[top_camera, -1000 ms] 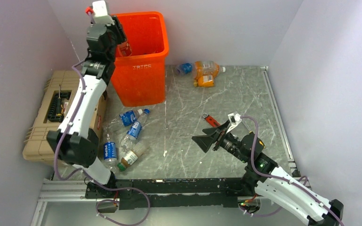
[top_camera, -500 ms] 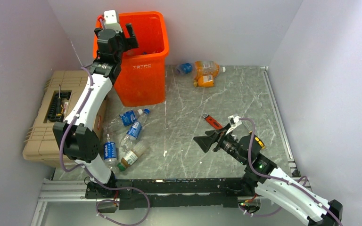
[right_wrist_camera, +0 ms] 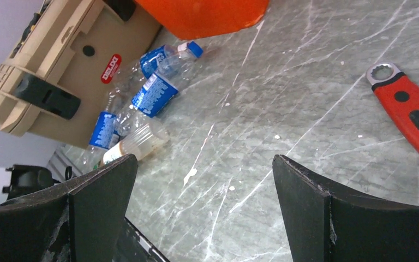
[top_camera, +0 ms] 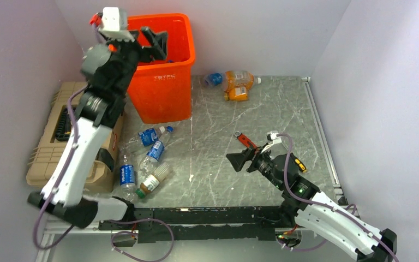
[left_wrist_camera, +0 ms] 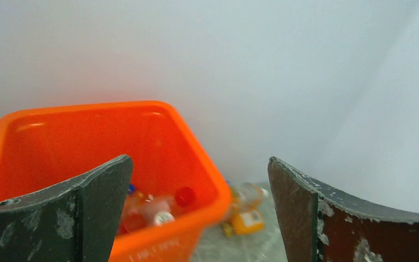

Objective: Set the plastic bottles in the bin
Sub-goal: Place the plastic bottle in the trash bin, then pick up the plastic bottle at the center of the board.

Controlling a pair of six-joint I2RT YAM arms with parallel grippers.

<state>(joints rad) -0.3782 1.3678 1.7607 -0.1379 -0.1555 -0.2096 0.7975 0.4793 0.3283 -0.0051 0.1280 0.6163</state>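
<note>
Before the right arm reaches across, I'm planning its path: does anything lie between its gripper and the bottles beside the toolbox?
Nothing visible does. Between the open right gripper and the plastic bottles there is only bare table. The wrench lies off that line, farther from the arm bases.

Top external camera looks steeply down from above the near edge, covering the whole worktop [top_camera: 223, 109]. Left wrist camera, raised, looks down into the bin [left_wrist_camera: 163, 136]. Right wrist camera sits low over the worktop, facing the bottles [right_wrist_camera: 153, 90]; the overhead view shares both.
</note>
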